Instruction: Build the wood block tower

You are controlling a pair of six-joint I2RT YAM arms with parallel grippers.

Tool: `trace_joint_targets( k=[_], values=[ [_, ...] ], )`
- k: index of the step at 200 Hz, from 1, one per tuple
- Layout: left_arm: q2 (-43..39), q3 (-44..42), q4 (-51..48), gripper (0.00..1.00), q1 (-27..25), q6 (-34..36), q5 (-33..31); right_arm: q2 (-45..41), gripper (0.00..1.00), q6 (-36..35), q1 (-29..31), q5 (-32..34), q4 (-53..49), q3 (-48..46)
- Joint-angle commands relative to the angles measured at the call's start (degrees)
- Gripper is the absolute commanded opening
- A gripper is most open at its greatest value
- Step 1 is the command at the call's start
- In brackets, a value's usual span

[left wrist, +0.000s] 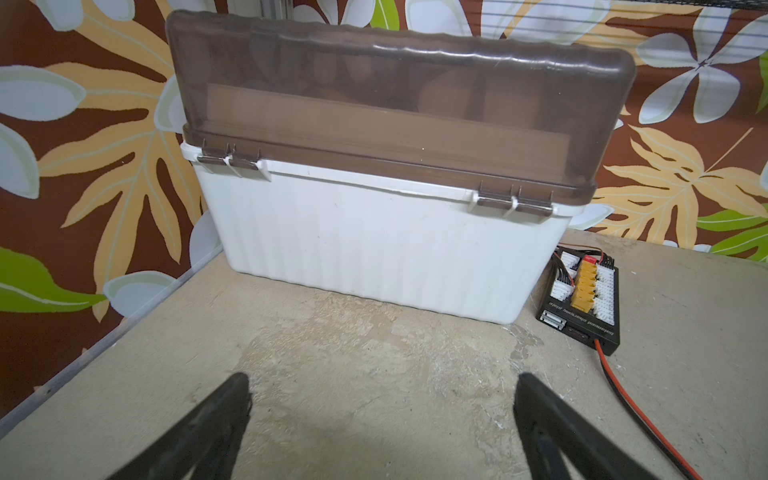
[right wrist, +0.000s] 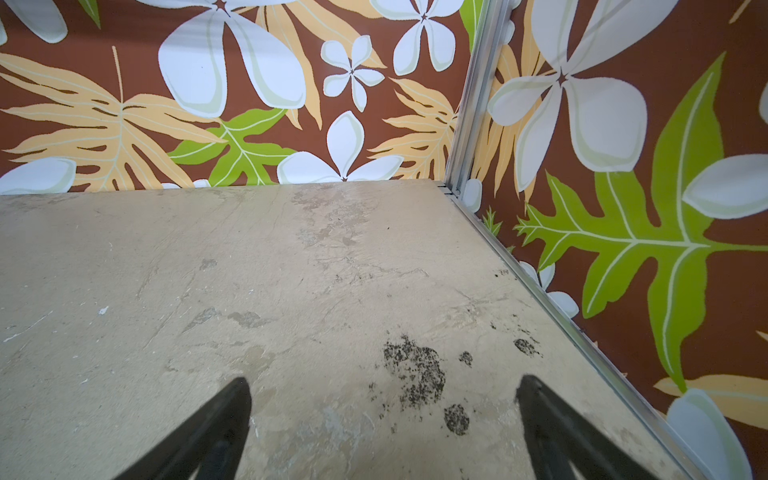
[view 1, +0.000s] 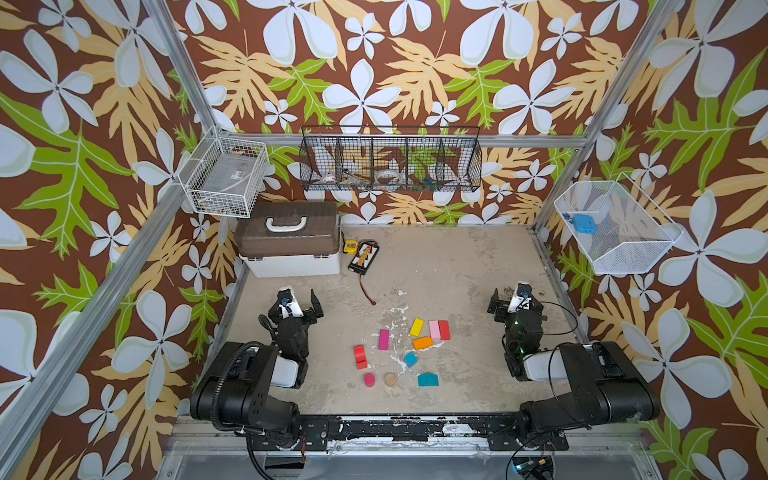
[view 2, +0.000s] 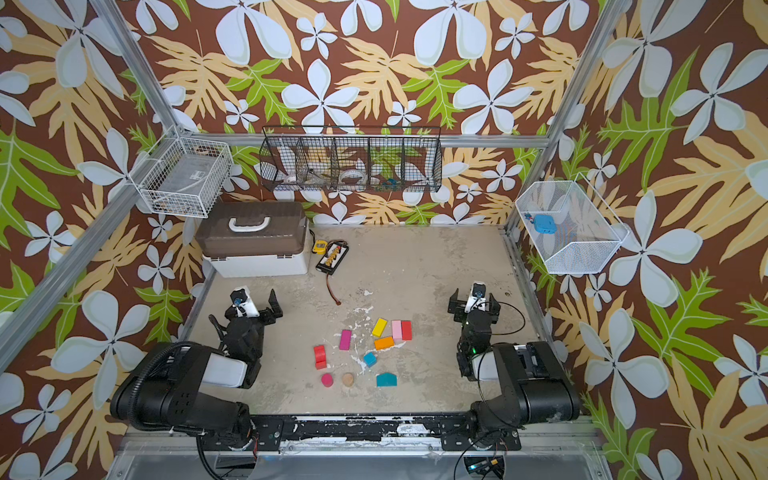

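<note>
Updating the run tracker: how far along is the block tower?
Done: nothing built; the wood blocks lie loose on the table. In hand: nothing; left gripper and right gripper are open and empty, off to the sides. Left: all the stacking.

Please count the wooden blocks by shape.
Bricks: 5 (yellow brick, pink brick, red brick, orange brick, magenta brick)
Short cylinders: 2 (magenta cylinder, tan cylinder)
Blue cube: 1
Teal house-shaped block: 1
Red piece at left, shape unclear: 1
Total: 10

Floral brown wallpaper (view 1: 374,62) lines the aluminium-framed booth around a worn, stained beige tabletop (view 1: 457,266)
</note>
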Motion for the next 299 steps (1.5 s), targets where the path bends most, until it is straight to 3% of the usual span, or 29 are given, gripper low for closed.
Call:
trace_joint_targets(
  k=[1, 50, 64, 85, 101, 109, 137, 158, 173, 189, 204, 239, 269, 299],
  values=[
    [0.00, 0.08, 2.13, 1.00, 0.05, 0.09, -0.10, -0.13, 1.00, 0.24, 0.06, 0.14, 0.20, 0.13],
    [-0.59, -0.20, 2.52, 1.00, 0.05, 0.78, 2.23, -0.54, 1.00, -0.20, 0.12, -0.08, 0.82, -0.10],
    [-2.85, 0.27, -0.64, 1.00, -0.25, 2.29, 5.50, -3.08, 1.00, -0.52, 0.15, -1.97, -6.76, 2.82],
    [-5.52, 0.51, -2.80, 1.00, -1.77, 3.43, 3.27, -6.11, 1.00, 0.16, 0.26, -2.05, -15.35, 5.82],
    [-11.57, 0.98, -8.42, 1.00, -6.60, 5.88, -3.79, -9.99, 1.00, 4.66, 0.26, -0.30, -28.92, 10.03],
    [-15.30, 1.71, -12.53, 1.00, -8.90, 6.27, -7.29, -11.46, 1.00, 5.44, 0.24, -0.66, -30.97, 10.51],
    [-27.17, 3.90, -24.26, 1.00, -9.84, -3.73, -7.68, -18.21, 1.00, 8.59, 0.23, -3.29, -30.69, 8.31],
    [-33.68, 8.31, -39.57, 1.00, -9.73, -13.29, -3.41, -23.34, 1.00, 21.11, 0.18, -1.95, -43.55, 13.92],
    [-35.19, 9.18, -43.99, 1.00, -9.84, -12.89, 3.08, -24.13, 1.00, 27.74, 0.14, -4.28, -56.53, 20.45],
    [-35.76, 8.90, -48.52, 1.00, -9.70, -20.18, -5.34, -23.85, 1.00, 27.84, 0.14, -10.66, -61.17, 23.91],
    [-36.29, 9.21, -55.57, 1.00, -9.06, -28.50, -15.07, -25.45, 1.00, 26.04, 0.14, -20.63, -57.35, 22.58],
    [-40.19, 6.31, -52.58, 1.00, -8.17, -25.29, -14.69, -31.51, 1.00, 26.53, 0.37, -28.95, -51.92, 19.30],
    [-37.27, 2.99, -48.49, 1.00, -7.45, -26.51, -17.46, -33.90, 1.00, 29.16, 0.43, -26.61, -55.88, 19.53],
    [-31.86, 7.02, -52.39, 1.00, -6.50, -27.85, -17.27, -32.92, 1.00, 31.99, 0.40, -28.86, -62.66, 21.92]
  ],
)
